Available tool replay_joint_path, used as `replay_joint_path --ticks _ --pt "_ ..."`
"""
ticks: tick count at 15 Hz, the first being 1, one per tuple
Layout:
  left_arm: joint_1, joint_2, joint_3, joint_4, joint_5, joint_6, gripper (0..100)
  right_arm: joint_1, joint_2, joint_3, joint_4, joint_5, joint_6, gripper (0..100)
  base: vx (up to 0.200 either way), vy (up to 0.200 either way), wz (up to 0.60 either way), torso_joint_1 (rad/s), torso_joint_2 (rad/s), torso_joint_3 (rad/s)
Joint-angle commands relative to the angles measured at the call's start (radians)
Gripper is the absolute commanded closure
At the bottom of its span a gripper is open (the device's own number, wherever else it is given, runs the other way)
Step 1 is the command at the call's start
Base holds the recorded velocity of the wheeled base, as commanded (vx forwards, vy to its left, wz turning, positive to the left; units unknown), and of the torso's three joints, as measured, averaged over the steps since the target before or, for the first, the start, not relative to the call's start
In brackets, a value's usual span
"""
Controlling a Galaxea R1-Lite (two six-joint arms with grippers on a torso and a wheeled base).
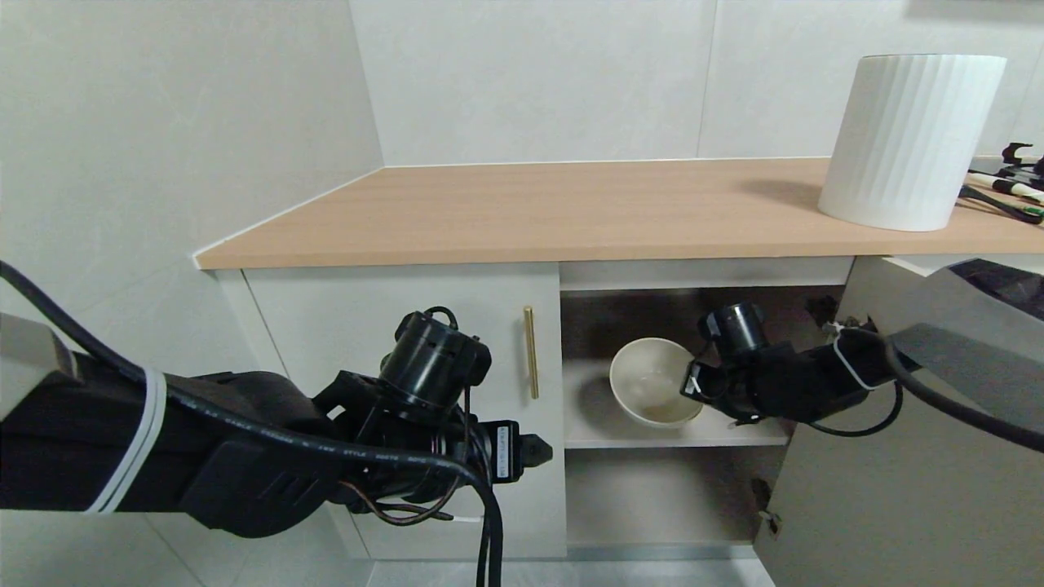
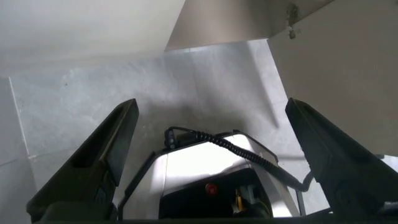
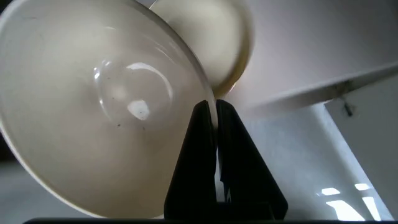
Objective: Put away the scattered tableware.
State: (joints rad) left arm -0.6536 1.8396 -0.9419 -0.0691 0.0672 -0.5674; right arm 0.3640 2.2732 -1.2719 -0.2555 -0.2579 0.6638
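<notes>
In the head view, the right hand (image 1: 692,383) pinches the rim of a cream bowl (image 1: 652,391), which tilts over the middle shelf (image 1: 595,428) inside the open cabinet. The left hand (image 1: 534,450) hangs before the closed door (image 1: 408,302). In the left wrist view, its fingers (image 2: 106,155) stand spread wide apart. In the right wrist view, the right hand's fingers (image 3: 202,143) press together on the bowl's rim.

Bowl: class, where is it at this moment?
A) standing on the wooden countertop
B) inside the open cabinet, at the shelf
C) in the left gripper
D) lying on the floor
B: the head view shows the bowl tilted at the cabinet shelf, its rim pinched by the right gripper.
</notes>
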Motion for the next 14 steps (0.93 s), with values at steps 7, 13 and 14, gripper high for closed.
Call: replay_joint_path --ticks 7,13,14 --pt "0.002 0.001 -0.001 0.000 0.000 -0.002 0 -0.051 0.163 -0.152 0.002 -0.041 0.026 100 0.000 0.000 0.00 0.000 0.00 0.000" --pt "0.003 0.006 -0.005 0.000 0.002 -0.012 0 -0.053 0.190 -0.188 0.007 -0.049 0.026 100 0.000 0.000 0.00 0.000 0.00 0.000" --pt "0.003 0.007 -0.005 0.000 0.002 -0.012 0 -0.053 0.190 -0.188 0.005 -0.052 0.025 100 0.000 0.000 0.00 0.000 0.00 0.000"
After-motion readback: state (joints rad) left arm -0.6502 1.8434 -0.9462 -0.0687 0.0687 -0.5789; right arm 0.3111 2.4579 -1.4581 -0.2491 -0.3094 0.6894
